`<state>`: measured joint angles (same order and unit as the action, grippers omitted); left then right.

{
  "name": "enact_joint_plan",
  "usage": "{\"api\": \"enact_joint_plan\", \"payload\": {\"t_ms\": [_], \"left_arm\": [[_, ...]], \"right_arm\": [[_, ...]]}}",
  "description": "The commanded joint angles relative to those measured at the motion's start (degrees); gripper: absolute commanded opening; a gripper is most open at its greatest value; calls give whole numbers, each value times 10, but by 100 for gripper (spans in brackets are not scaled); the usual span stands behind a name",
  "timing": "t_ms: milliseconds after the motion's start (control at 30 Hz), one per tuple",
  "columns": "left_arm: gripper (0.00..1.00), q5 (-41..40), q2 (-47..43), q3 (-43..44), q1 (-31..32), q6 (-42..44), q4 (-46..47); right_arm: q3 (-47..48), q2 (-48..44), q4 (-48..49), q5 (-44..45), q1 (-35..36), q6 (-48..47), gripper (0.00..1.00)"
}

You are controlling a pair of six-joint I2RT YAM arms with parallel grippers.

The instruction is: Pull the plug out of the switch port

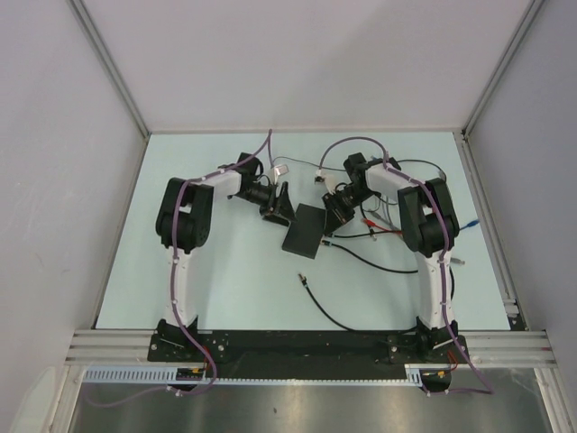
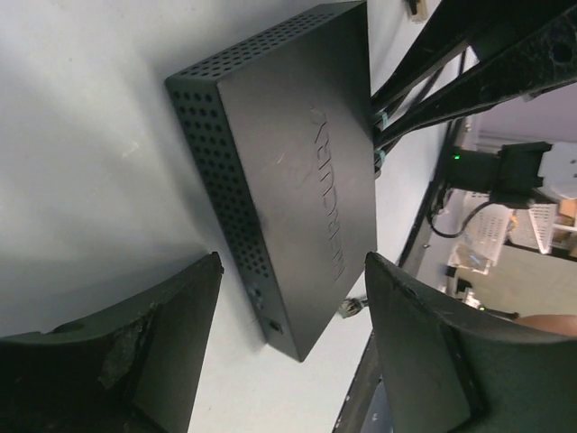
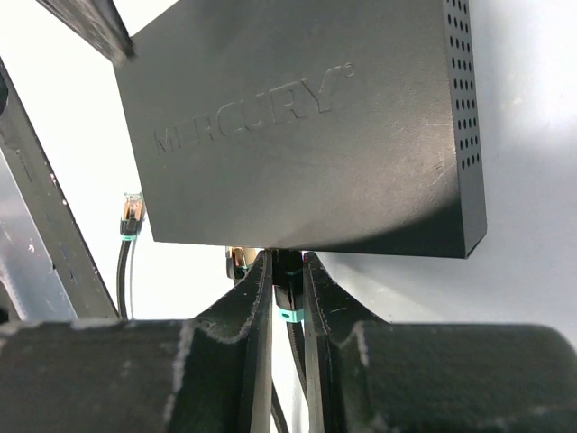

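Two grippers: the right gripper (image 3: 287, 262) and the left gripper (image 2: 293, 271), one on either side of a single black box (image 3: 306, 117).
Right gripper state: its fingers (image 3: 243, 307) are pinched almost together on the plug (image 3: 287, 293), which fills the slit between them.
Left gripper state: jaws spread wide and holding nothing. The near end of the box lies between its two fingers (image 2: 144, 352), untouched as far as shows.
Plugs counted: three in the right wrist view. They are the held plug, a second plug (image 3: 236, 261) just beside it at the same edge, and one loose plug (image 3: 132, 213) with a teal band lying off the box's corner.
In the way: the second plug sits close against one finger of the right gripper.
Switch port: on the long edge of the box that faces the right gripper, right at its fingertips. The socket is hidden under that edge, and which socket it is cannot be told.
Box: flat on the pale table (image 1: 225, 271), with perforated sides and "MERCURY" on its top.
Further out: black cables (image 1: 329, 316) trail over the table, and red clips (image 1: 370, 225) lie near the right arm.
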<state>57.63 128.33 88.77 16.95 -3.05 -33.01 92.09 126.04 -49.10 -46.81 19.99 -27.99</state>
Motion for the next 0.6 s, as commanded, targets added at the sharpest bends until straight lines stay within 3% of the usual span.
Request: {"api": "enact_joint_plan", "payload": {"t_ms": [0, 333, 500, 567], "left_arm": [[72, -11, 42, 11, 4, -13, 21], [64, 20, 68, -25, 5, -74, 65], [63, 130, 86, -64, 5, -177, 159], [61, 128, 81, -70, 5, -182, 168]], "right_arm": [[33, -16, 13, -28, 8, -15, 0], [27, -36, 17, -57, 16, -17, 0], [28, -21, 51, -53, 16, 14, 0], [36, -4, 44, -71, 12, 34, 0]]}}
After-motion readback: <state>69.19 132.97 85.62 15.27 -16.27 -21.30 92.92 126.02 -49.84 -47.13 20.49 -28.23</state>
